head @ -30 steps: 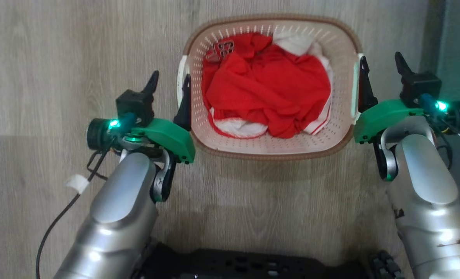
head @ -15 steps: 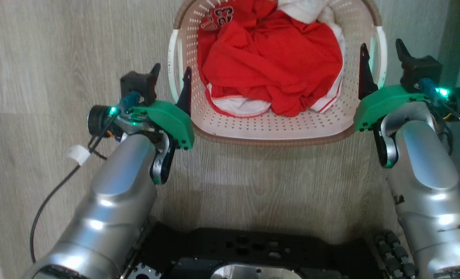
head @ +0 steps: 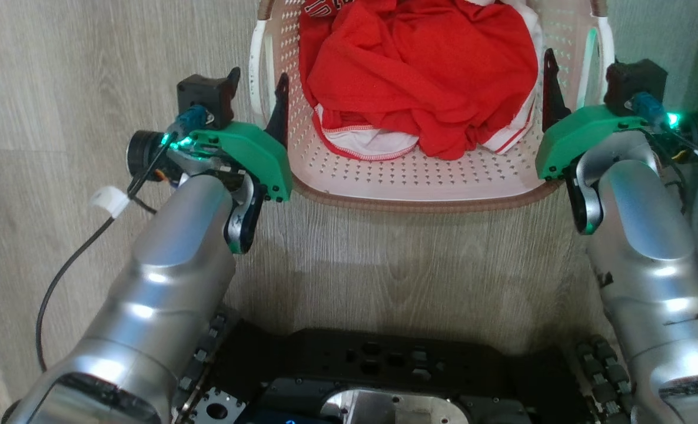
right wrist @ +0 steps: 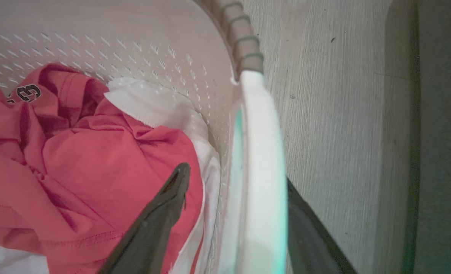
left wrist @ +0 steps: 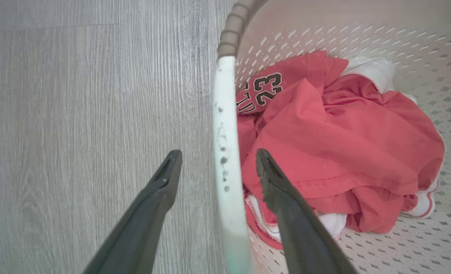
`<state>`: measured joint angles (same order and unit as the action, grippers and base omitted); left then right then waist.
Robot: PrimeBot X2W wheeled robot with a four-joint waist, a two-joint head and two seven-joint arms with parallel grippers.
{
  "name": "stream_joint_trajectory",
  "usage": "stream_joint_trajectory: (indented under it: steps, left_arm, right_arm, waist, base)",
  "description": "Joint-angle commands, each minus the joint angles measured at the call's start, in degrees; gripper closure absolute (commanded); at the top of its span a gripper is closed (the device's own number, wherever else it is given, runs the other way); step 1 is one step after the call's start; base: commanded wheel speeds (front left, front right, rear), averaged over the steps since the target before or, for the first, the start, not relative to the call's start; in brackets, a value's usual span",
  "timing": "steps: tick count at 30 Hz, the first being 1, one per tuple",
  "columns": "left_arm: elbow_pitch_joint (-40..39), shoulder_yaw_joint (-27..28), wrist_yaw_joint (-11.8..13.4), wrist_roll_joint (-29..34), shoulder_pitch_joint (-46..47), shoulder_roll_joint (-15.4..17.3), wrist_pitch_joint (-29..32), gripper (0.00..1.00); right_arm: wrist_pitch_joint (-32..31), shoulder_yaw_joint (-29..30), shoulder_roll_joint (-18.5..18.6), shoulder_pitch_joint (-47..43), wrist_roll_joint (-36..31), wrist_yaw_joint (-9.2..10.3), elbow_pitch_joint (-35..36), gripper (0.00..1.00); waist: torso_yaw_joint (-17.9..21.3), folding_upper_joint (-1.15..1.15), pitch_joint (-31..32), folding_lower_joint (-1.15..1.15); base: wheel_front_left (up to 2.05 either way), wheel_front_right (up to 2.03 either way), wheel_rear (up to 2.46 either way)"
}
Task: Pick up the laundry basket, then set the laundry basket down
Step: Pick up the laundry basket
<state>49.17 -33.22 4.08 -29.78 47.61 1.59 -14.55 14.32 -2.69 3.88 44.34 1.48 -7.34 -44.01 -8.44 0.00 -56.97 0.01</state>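
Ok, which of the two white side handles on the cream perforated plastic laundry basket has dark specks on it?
The left handle, between the fingers of the left gripper; the right handle looks clean, tinted green.

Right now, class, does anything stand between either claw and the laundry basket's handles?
Nothing visible does. The open left claw straddles the left handle of the laundry basket; the open right claw straddles its right handle.
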Motion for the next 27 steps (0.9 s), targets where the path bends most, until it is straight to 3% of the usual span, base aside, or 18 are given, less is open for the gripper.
stream_joint_trajectory:
  steps: [1,7,8,10,12,17,18,19,20,27]
  left_arm:
    - [-0.1,0.25,0.12,-0.61,-0.64,1.29,-0.45,0.0]
    - [0.82,-1.42,0.32,-1.97,0.66,1.29,-0.45,0.0]
    - [1.09,-1.94,0.42,-2.38,0.98,1.29,-0.45,0.0]
    - [1.54,-2.62,0.48,-2.96,1.25,1.29,-0.45,0.05]
    - [1.92,-3.45,0.54,-3.64,1.53,1.29,-0.45,0.18]
    - [1.86,-5.31,1.24,-4.97,2.15,1.29,-0.45,0.69]
    - [1.78,-5.63,1.44,-5.08,2.18,1.29,-0.45,0.92]
    - [1.73,-5.97,1.6,-5.21,2.18,1.29,-0.45,1.0]
    - [1.7,-6.29,1.74,-5.34,2.15,1.29,-0.45,1.0]
    - [1.61,-8.25,2.37,-6.64,1.43,1.29,-0.45,1.0]
  right_arm:
    - [0.68,-1.46,-1.01,-1.66,-0.2,-0.14,0.08,0.0]
    - [0.68,-1.94,-1.01,-0.53,0.11,-0.14,-1.35,0.0]
    - [0.68,-1.99,-1.01,-0.38,0.12,-0.14,-1.66,0.15]
    - [0.68,-1.99,-1.01,-0.2,0.08,-0.14,-2.08,0.3]
    - [0.68,-1.83,-1.01,0.08,-0.04,-0.14,-2.66,0.49]
    - [0.68,-1.53,-1.01,0.64,-0.13,-0.14,-3.53,0.65]
    - [0.68,-1.51,-1.01,0.73,-0.16,-0.14,-3.69,0.76]
    - [0.68,-1.49,-1.01,0.8,-0.2,-0.14,-3.86,0.89]
    - [0.68,-1.47,-1.01,0.87,-0.2,-0.14,-4.01,1.0]
    - [0.68,-1.87,-1.01,0.75,0.5,-0.14,-5.25,1.0]
  waist:
    - [-0.07,0.0,-0.22,-0.01]
    - [-0.2,0.0,-0.61,-0.01]
    - [-0.2,0.0,-0.69,-0.01]
    - [-0.16,0.0,-0.79,-0.01]
    - [-0.13,0.0,-0.9,-0.01]
    - [-0.17,0.0,-1.07,-0.01]
    - [-0.17,0.0,-1.05,-0.01]
    - [-0.18,0.0,-1.0,-0.01]
    - [-0.19,0.0,-0.93,-0.01]
    - [-0.27,0.0,0.38,-0.01]
  base:
    - [0.0,0.0,0.0]
    - [0.0,0.0,0.0]
    - [0.0,0.0,0.0]
    - [0.0,0.0,0.0]
    - [0.0,0.0,0.0]
    - [0.0,0.0,0.0]
    - [0.0,0.0,0.0]
    - [0.0,0.0,0.0]
    - [0.0,0.0,0.0]
    - [0.0,0.0,0.0]
